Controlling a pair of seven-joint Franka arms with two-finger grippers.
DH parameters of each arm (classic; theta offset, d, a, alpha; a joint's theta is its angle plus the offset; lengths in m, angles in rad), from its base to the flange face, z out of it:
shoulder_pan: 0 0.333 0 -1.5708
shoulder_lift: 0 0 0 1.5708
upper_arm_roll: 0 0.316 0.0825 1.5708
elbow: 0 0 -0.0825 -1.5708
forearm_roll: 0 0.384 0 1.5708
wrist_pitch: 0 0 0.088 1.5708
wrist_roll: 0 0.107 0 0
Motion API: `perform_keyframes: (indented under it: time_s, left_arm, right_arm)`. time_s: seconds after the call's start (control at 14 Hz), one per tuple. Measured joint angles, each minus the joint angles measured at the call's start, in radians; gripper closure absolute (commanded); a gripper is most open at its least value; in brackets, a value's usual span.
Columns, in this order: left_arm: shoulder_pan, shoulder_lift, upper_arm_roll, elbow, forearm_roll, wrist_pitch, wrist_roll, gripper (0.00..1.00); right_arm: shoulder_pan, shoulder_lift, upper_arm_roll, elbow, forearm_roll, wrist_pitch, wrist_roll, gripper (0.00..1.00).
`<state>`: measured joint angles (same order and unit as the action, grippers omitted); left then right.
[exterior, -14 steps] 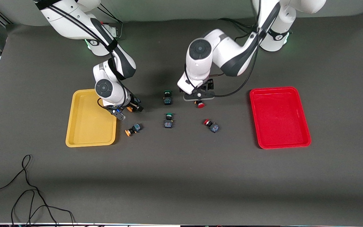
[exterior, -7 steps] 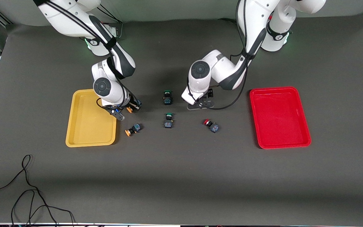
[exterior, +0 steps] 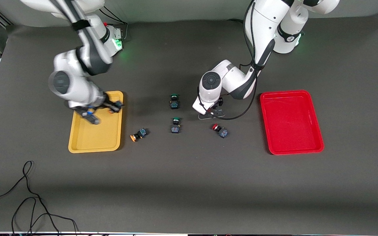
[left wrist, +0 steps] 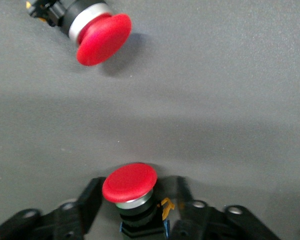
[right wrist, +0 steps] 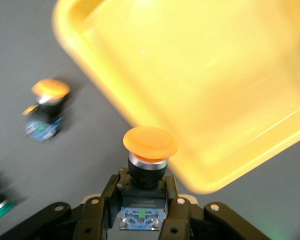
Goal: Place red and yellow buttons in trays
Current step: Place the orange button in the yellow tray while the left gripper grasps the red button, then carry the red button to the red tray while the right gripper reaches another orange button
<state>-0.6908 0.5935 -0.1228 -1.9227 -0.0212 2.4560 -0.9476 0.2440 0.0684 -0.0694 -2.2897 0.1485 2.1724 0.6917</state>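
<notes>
My right gripper (exterior: 114, 107) is shut on a yellow button (right wrist: 150, 145) and holds it over the yellow tray (exterior: 84, 137), at the tray's edge toward the table's middle. The tray also shows in the right wrist view (right wrist: 215, 75). A second yellow button (exterior: 138, 135) lies on the table beside the tray. My left gripper (exterior: 212, 113) is low on the table, open, with a red button (left wrist: 130, 182) standing between its fingers (left wrist: 90, 200) with gaps on both sides. A second red button (exterior: 219, 130) lies nearer the front camera. The red tray (exterior: 290, 144) is empty.
Two green-capped buttons (exterior: 174, 101) (exterior: 176, 125) lie mid-table between the two arms. A black cable (exterior: 28, 196) lies on the table nearest the front camera at the right arm's end.
My right gripper has carried the yellow button from the table beside the tray to over the yellow tray. My left gripper has lowered around the red button.
</notes>
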Motion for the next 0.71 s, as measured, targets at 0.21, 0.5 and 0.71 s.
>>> perform_keyframes:
  time_s: [0.21,0.5,0.71]
  left_arm:
    - [0.01,-0.001,0.0,0.004,0.0,-0.003,-0.009,1.0]
    - [0.049,-0.053,-0.001,0.029,-0.006,-0.109,-0.008,1.0]
    - [0.123,-0.205,-0.005,0.044,-0.086,-0.319,0.123,1.0]
  right_arm:
    - [-0.017,0.037,-0.095,-0.075,0.0,0.032,-0.124,0.91]
    - [-0.013,0.099,-0.132,-0.112,0.0,0.091,-0.189,0.67]
    - [-0.013,0.147,-0.142,-0.114,0.0,0.153,-0.204,0.0]
